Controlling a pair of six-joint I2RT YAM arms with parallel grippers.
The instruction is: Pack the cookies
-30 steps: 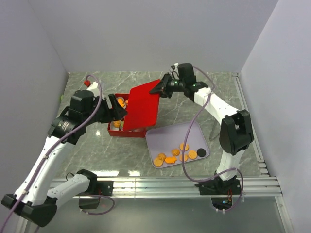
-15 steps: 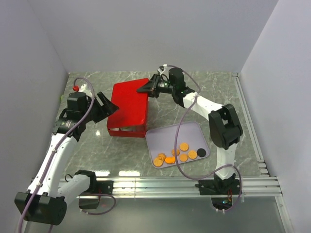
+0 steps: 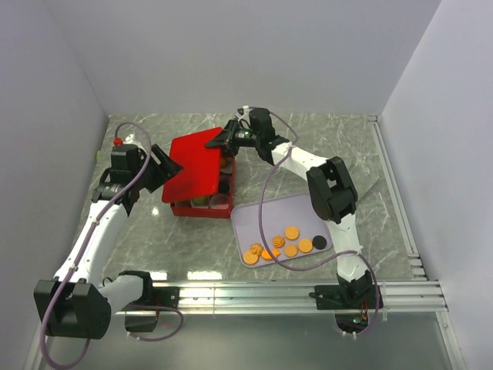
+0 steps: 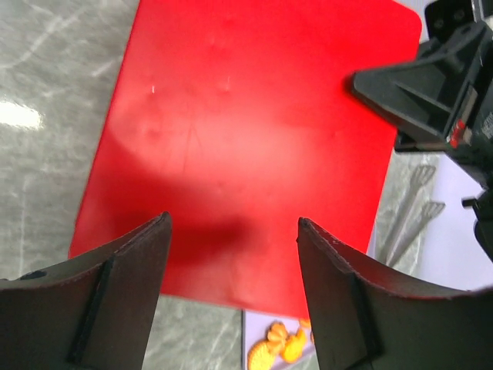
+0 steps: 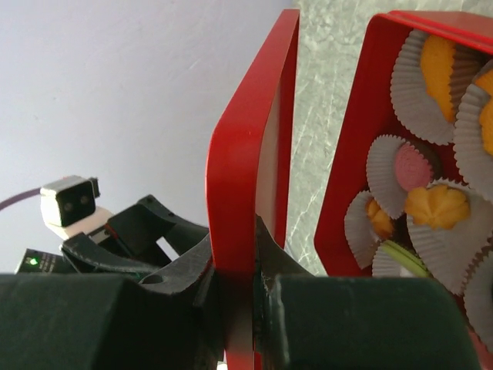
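At frame centre, the right gripper (image 3: 228,139) pinches the upper edge of a red lid (image 3: 196,163), which tilts over a red tin (image 3: 202,206). The left gripper (image 3: 169,166) stands spread just left of the lid. At lower right, orange cookies (image 3: 279,247) and one black one lie on a lavender tray (image 3: 258,217).

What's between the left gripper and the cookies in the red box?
The red lid, pinched by the right gripper, tilted over the box. Shows in the top and left wrist views.
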